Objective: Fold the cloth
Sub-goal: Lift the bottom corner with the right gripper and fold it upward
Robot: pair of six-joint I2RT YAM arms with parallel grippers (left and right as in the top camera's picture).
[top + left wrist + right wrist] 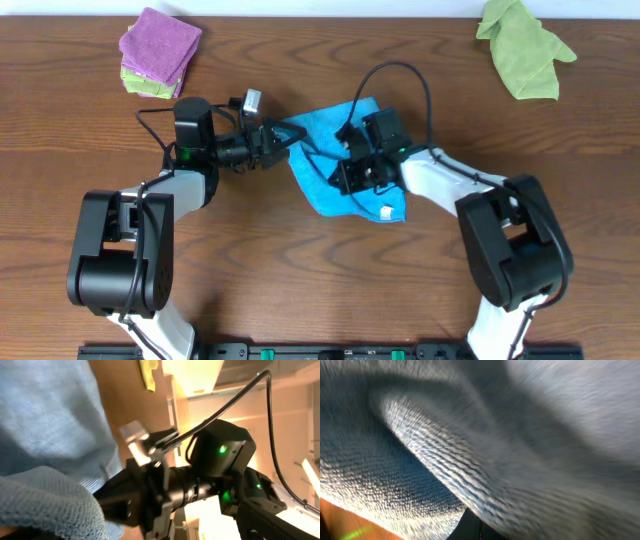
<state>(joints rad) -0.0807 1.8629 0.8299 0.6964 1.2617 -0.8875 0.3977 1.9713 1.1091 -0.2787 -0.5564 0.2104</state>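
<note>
The sky-blue cloth point(322, 178) lies crumpled in the middle of the table, with its white tag point(384, 211) at the near right corner. My left gripper point(288, 138) is at the cloth's left edge and is shut on it. A bunched fold of the cloth point(45, 495) sits right by the left wrist camera. My right gripper point(352, 176) is pressed into the middle of the cloth, shut on a fold. The cloth point(510, 435) fills the right wrist view, and only dark finger tips point(481, 529) show at the bottom.
A purple folded cloth point(160, 42) on a green one lies at the far left. An olive-green cloth point(520, 45) lies at the far right. The right arm's body point(220, 460) shows close in the left wrist view. The table point(250, 250) is brown wood.
</note>
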